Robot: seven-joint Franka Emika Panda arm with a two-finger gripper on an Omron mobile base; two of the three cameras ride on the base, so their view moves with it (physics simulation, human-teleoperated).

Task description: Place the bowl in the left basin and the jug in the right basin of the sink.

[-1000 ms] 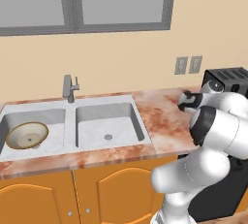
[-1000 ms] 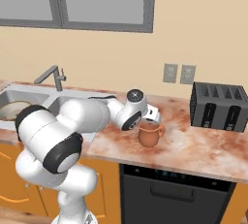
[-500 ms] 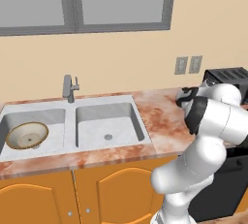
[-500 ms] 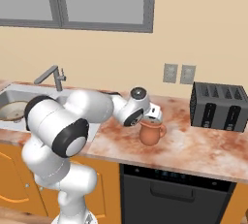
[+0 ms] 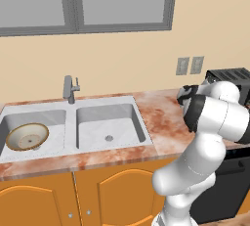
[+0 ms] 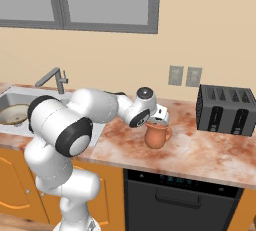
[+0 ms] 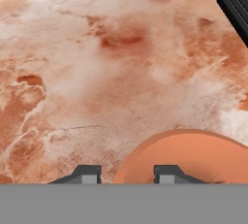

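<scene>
A cream-beige inside with a tan-brown rim and a small dark ring at the centre is shown by the bowl. The jug is coloured terracotta brown. The sink is rendered in pale grey, and its faucet in grey metal. The counter is patterned in mottled reddish-brown and cream, like marble. The toaster is finished in dark grey. The cabinet doors are coloured orange, the wall beige, and the outlet plates grey.
</scene>
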